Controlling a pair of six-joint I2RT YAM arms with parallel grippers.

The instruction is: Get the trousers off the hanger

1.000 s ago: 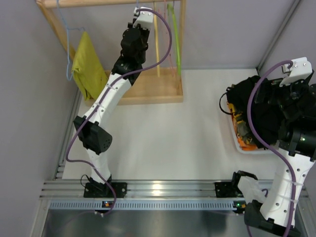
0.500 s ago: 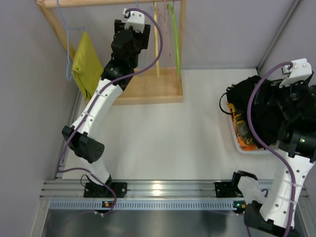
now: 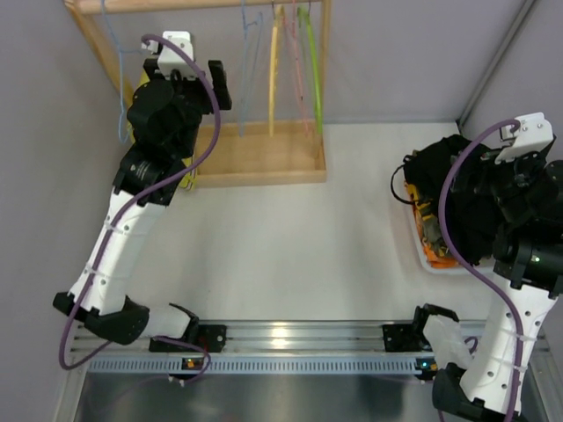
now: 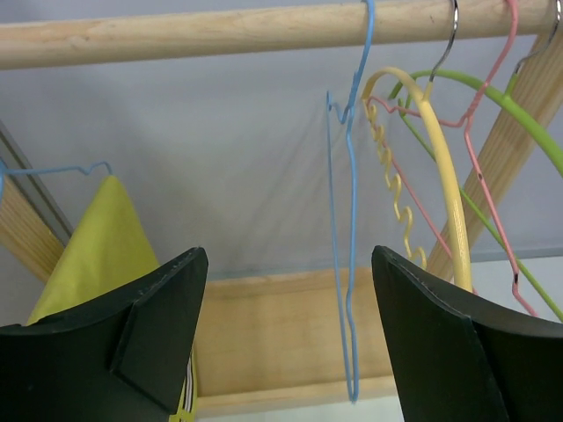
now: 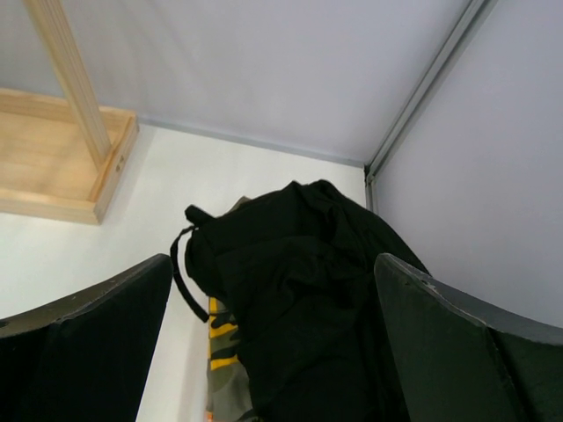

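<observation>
backdrop: grey walls around a white table [image 3: 290,237]; wooden rack [image 3: 264,158] at 11 o'clock in the top view, white bin [image 3: 428,255] at 3 o'clock.
hanger [image 4: 349,264]: thin, light blue, bare, hooked on the rod [image 4: 176,31] at 12 o'clock of the left wrist view; nothing draped on it.
trousers [image 5: 299,290]: heaped black in the bin, drawstring looping out at 9 o'clock; already off the hanger, so the task looks essentially done.
left gripper [image 4: 283,299]: spread wide, holding nothing, facing the bare hanger, probably clear of it.
right gripper [image 5: 268,290]: spread wide above the heap; seemingly nothing pinched, likely so the cloth lies free in the bin.
neighbours: yellow hanger [image 4: 440,167], pink hanger [image 4: 488,202] and green hanger [image 4: 519,114] crowded at 2 o'clock of the blue one; yellow-green garment [image 4: 97,237] at 8 o'clock on its own hanger.
wrist views only: finger spread, wire detail.
top view only: both arms well apart, rack and bin at opposite sides; garment mostly hidden behind the left arm.
</observation>
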